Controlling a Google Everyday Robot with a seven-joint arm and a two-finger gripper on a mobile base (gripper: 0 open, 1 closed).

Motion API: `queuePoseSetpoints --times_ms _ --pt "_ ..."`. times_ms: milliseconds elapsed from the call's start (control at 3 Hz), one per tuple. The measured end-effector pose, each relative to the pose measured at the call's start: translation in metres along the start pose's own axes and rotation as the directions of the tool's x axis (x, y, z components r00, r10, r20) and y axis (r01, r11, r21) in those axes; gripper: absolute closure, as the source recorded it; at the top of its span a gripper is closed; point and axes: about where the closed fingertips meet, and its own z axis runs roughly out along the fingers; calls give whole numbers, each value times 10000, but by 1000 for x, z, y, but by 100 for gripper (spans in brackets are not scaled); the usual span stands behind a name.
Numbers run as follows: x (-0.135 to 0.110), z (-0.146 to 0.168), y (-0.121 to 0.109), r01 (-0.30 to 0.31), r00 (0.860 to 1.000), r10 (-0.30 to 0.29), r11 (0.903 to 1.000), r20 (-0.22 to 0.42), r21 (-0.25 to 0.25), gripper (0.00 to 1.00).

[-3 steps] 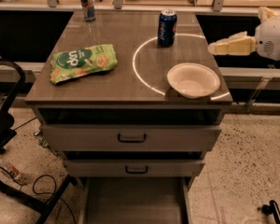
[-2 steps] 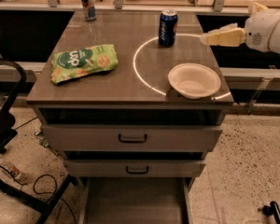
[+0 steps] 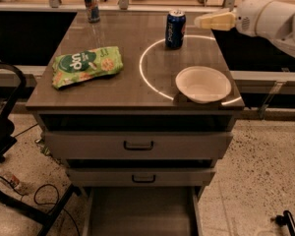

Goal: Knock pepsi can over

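Observation:
The pepsi can [image 3: 175, 29], short and dark blue with a silver top and white lettering, stands upright at the back of the table [image 3: 113, 90], on the edge of a white circle of light. My gripper [image 3: 202, 21] comes in from the right at the can's top height, its cream fingertips a short gap to the right of the can and not touching it.
A white bowl [image 3: 203, 84] sits near the front right corner. A green chip bag [image 3: 86, 65] lies at the left. A slimmer, taller can [image 3: 91, 3] stands at the back left corner. Three drawers are below the tabletop, and a black chair frame stands at the left.
My gripper and arm have moved left from beyond the table's right edge towards the pepsi can. The can, bowl and bag have not moved.

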Motion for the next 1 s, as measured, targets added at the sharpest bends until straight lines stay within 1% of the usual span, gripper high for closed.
queuePoseSetpoints --times_ms 333,667,1000 --pt "6 34 -6 -152 9998 153 9999 -142 54 0" --pt "22 69 -8 -521 9983 522 9986 -264 47 0" --pt "39 93 -3 -968 9949 964 9952 -295 -114 0"
